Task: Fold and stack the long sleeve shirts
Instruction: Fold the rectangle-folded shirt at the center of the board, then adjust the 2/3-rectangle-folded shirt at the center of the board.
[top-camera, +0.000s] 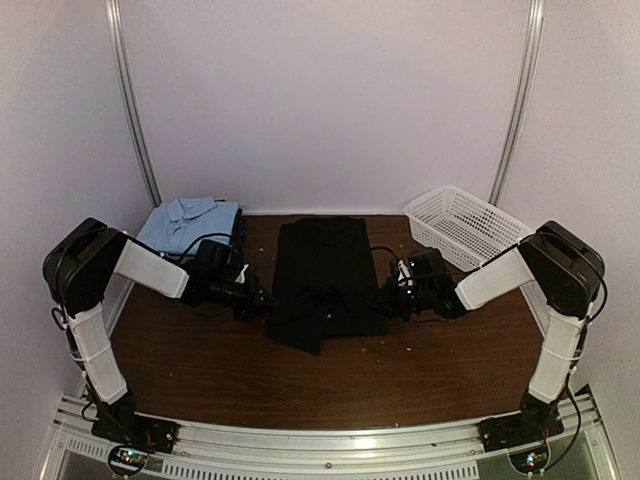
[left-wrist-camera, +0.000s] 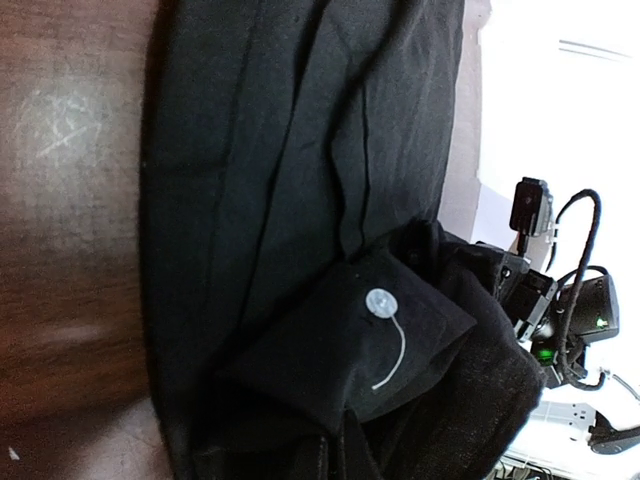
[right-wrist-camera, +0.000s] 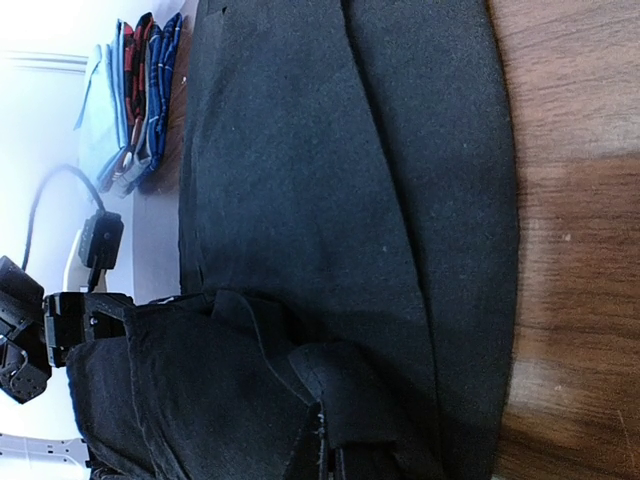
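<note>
A large black long sleeve shirt (top-camera: 325, 265) lies lengthwise in the middle of the table, its near end bunched and raised between the two grippers. My left gripper (top-camera: 262, 298) is shut on that end's left side. Its fingers are buried in black cloth (left-wrist-camera: 300, 150) at the bottom of the left wrist view, beside a cuff with a white button (left-wrist-camera: 381, 303). On the right side my right gripper (top-camera: 386, 298) is shut on the shirt (right-wrist-camera: 330, 170), a seamed fold pinched at the jaws. Folded shirts (top-camera: 192, 222), a light blue collared one on top, are stacked at the back left.
A white mesh basket (top-camera: 465, 225) stands at the back right. Bare brown tabletop (top-camera: 330, 375) lies between the shirt and the arm bases. The stack's striped edges (right-wrist-camera: 140, 100) show in the right wrist view. White walls enclose the table.
</note>
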